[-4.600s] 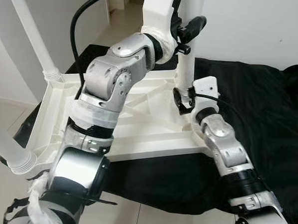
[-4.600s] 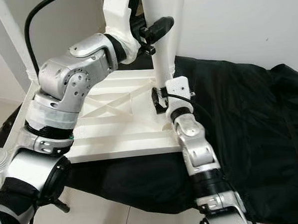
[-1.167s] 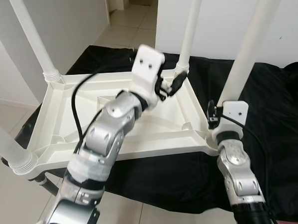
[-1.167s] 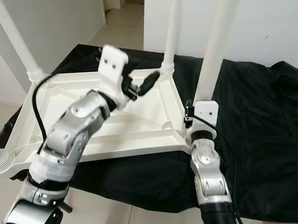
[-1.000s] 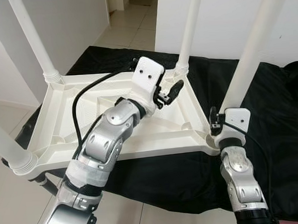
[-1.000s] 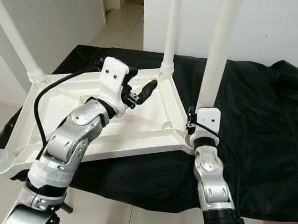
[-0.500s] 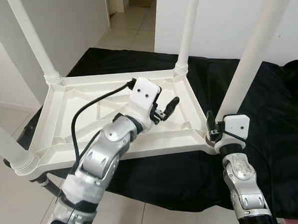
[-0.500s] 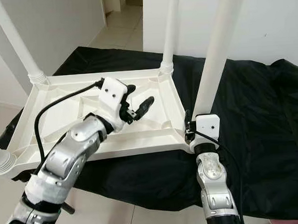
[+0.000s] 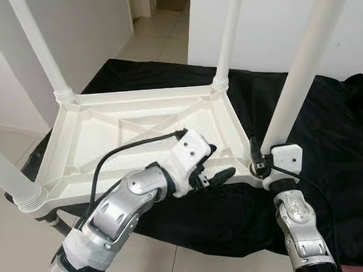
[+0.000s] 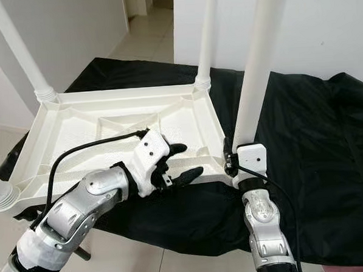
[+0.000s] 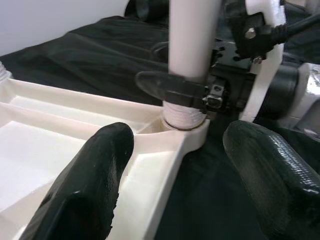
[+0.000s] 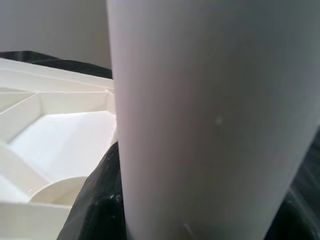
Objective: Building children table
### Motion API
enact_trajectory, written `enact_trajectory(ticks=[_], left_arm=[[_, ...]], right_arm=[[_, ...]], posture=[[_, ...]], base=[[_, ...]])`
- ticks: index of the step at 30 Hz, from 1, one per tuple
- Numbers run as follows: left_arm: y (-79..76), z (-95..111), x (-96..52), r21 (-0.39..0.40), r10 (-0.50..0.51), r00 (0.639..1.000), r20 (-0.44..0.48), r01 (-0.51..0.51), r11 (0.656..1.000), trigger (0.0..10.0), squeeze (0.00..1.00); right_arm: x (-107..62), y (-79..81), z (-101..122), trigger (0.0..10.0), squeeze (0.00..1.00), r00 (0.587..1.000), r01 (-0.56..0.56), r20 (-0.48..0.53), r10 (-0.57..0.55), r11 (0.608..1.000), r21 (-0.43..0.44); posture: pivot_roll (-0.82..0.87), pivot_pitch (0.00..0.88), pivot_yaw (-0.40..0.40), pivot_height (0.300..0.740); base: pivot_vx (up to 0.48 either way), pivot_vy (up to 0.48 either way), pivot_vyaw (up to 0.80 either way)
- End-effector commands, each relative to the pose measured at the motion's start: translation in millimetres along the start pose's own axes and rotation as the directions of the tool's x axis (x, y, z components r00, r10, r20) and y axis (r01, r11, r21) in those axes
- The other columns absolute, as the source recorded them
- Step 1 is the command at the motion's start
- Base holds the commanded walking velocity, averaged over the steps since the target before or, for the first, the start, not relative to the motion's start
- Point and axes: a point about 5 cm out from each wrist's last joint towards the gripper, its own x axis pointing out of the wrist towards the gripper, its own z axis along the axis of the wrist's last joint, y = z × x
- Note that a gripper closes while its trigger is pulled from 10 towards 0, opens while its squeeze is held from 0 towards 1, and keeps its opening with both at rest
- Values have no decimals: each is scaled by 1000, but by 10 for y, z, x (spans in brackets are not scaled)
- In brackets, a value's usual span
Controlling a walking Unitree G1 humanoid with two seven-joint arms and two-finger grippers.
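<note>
The white plastic table top (image 9: 108, 130) lies upside down on a black cloth. Four white legs stand up from its corners. My right gripper (image 9: 256, 159) is shut on the base of the near right leg (image 9: 300, 75), just above its socket; one of its black fingers (image 11: 170, 87) wraps the leg. My left gripper (image 9: 221, 162) is open with nothing between its fingers, hovering at the table's front edge, a short way left of that corner. In the left wrist view the left gripper (image 11: 175, 142) faces the leg's threaded base (image 11: 182, 112).
The black cloth (image 9: 333, 122) spreads to the right and front of the table. The other legs rise at far left (image 9: 40, 46), far right (image 9: 228, 30) and near left (image 9: 7, 175). Tiled floor lies to the left, and a white wall stands behind.
My left gripper has come back from over the middle of the table top, down to its front edge near the right corner. The right gripper stays on the leg.
</note>
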Motion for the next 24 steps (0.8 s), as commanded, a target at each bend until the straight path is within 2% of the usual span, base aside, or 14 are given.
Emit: enact_trajectory(ticks=[1, 12, 15, 19, 24], left_arm=[[-54, 13, 0, 9, -60, 998, -2, 60, 998, 10000, 0], [-63, 11, -23, 12, -77, 997, -24, 77, 997, 10000, 0], [-68, 9, -25, 12, -82, 996, -29, 82, 997, 10000, 0], [-64, 8, -24, 11, -82, 996, -31, 82, 997, 10000, 0], [-66, 12, -18, 20, -83, 996, -32, 84, 996, 10000, 0]], right_arm=[[-69, 11, -132, 10000, 0, 998, -25, -62, 25, 1000, -9], [-113, 87, -187, 10000, 0, 991, -113, -69, 113, 994, -2], [-142, 110, -293, 10000, 0, 980, -148, -121, 157, 986, 82], [-140, 97, -333, 10000, 0, 977, -146, -140, 159, 984, 99], [-101, 45, -409, 10000, 0, 967, -134, -189, 169, 973, 187]], posture=[[-41, 0, -8, 740], [-43, 0, -3, 740], [-45, 0, 0, 740], [-45, 0, 0, 740], [-46, 0, -4, 740]], base=[[0, 0, 0], [0, 0, 0], [0, 0, 0], [0, 0, 0], [0, 0, 0]])
